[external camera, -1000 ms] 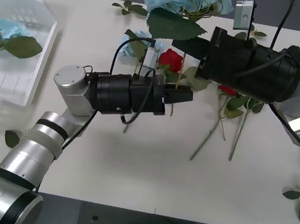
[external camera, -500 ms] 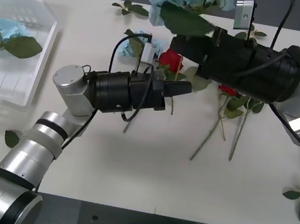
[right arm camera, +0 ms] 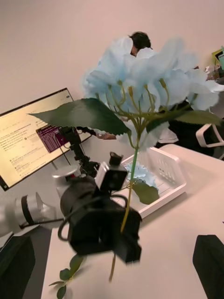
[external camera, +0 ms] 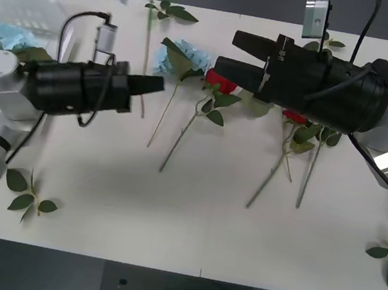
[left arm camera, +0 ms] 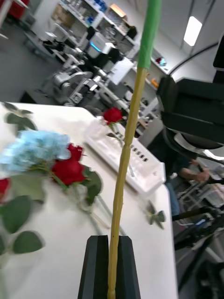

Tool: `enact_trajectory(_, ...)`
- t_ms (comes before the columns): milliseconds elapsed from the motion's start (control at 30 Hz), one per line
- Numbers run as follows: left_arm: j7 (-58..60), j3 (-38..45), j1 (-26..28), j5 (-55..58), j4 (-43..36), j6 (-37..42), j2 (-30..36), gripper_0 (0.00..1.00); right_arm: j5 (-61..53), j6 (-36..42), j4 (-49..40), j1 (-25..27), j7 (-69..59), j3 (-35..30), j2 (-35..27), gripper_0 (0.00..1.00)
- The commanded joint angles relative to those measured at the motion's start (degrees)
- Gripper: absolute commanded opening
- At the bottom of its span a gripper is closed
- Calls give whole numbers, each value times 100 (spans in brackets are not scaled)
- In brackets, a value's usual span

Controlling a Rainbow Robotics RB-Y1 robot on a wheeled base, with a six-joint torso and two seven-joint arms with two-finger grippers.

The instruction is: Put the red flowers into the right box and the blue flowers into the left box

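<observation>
While the stem sits this low in the pinch, risk notes run as follows.

Held blue flower [right arm camera: 144,88]: pale-blue cluster carried high, at the top left edge of the front view; its thin stem [left arm camera: 122,187] runs down into the left gripper [external camera: 155,85], left of centre in that view.
Left gripper jaws: closed tight on the stem near its lower end, nothing else between them.
Risk, swing: top-heavy head on a long stem; a quick move could pivot it in the pinch or let it slip out.
Left box [external camera: 54,62]: far left of the front view, one blue flower already lying in it; a tilted stem may catch the rim and drop outside.
Right gripper [external camera: 227,53]: upper centre-right in the front view, jaws apart and empty, above the red flowers [external camera: 220,83] on the table [external camera: 170,213].
Risk, clutter: roses and a second blue cluster [external camera: 184,54] lie tangled; a grab there may lift two stems.
</observation>
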Motion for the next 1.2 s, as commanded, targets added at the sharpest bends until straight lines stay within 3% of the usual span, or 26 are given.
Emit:
enact_trajectory(33,87,458,-235,-68,-67,77,739,0,268,-2,65,-128,98,76,-311,100)
enact_trajectory(233,1036,1143,-235,-727,-199,77,1811,0,347,-388,496,-391,-1054,832,-1207,100)
enact_trajectory(533,2047,1477,-226,-2511,-234,77,3455,0,320,-872,1533,-1464,-3989,2599,-2499,100)
enact_trajectory(733,2064,1917,-50,-3856,-401,60,3710,0,320,-889,2289,-1929,-5668,3249,-2851,100)
enact_trajectory(967,2187,2382,926,-4594,-1324,-415,3587,0,1164,-889,3018,-2088,-7065,3293,-2886,100)
enact_trajectory(1000,2231,2418,1040,-4656,-1447,-424,3569,6,1419,-872,3088,-2123,-7224,3302,-2886,100)
enact_trajectory(1033,2249,2444,1110,-4673,-1517,-424,3551,25,1647,-828,3159,-2158,-7347,3302,-2877,100)
enact_trajectory(1067,2249,2444,1181,-4673,-1596,-424,3543,59,1911,-766,3238,-2202,-7496,3311,-2877,100)
enact_trajectory(1133,2275,2418,1242,-4647,-1649,-424,3543,97,2351,-626,3334,-2263,-7733,3311,-2842,100)
enact_trajectory(1200,2275,2374,1260,-4620,-1649,-432,3543,100,2614,-555,3361,-2290,-7874,3311,-2807,100)
